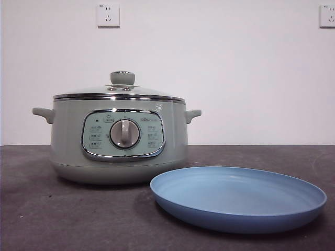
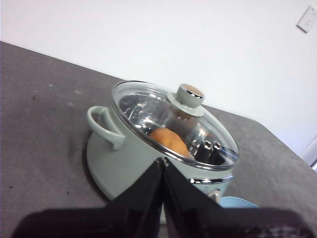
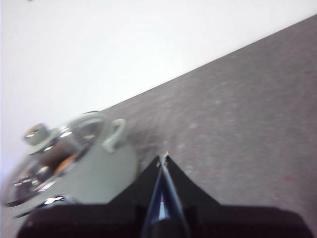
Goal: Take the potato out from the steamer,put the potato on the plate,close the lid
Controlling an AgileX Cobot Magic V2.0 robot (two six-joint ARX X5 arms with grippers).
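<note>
Steamer [image 1: 119, 141]: upright on the dark bench [image 1: 52, 209], left of centre in the front view; control panel and silver dial [image 1: 124, 133] facing the camera; a side handle sticking out at each side.
Lid [image 1: 119, 94]: seated flat on the steamer rim, chrome edge all round, pale green knob [image 1: 122, 78] on top; closed.
Potato [image 2: 170, 141]: inside the steamer, under the glass lid; orange-brown skin showing through the glass in the left wrist view; hidden by the pot wall in the front view.
Plate [image 1: 238, 198]: light blue, flat on the bench, to the right of the steamer and nearer the camera; left rim just beside the pot's base, touching or not cannot be told; nothing on it.
Left claw [image 2: 162, 161]: jaws pressed together, tips meeting, holding nothing; raised above the bench, aimed at the steamer, apart from it.
Right claw [image 3: 163, 157]: jaws pressed together, holding nothing; over bare bench on the steamer's right, apart from the pot; view blurred.
Wall [image 1: 235, 78]: white, behind the bench, with a socket [image 1: 108, 15] above the steamer and another [image 1: 327, 15] at the far right edge.
</note>
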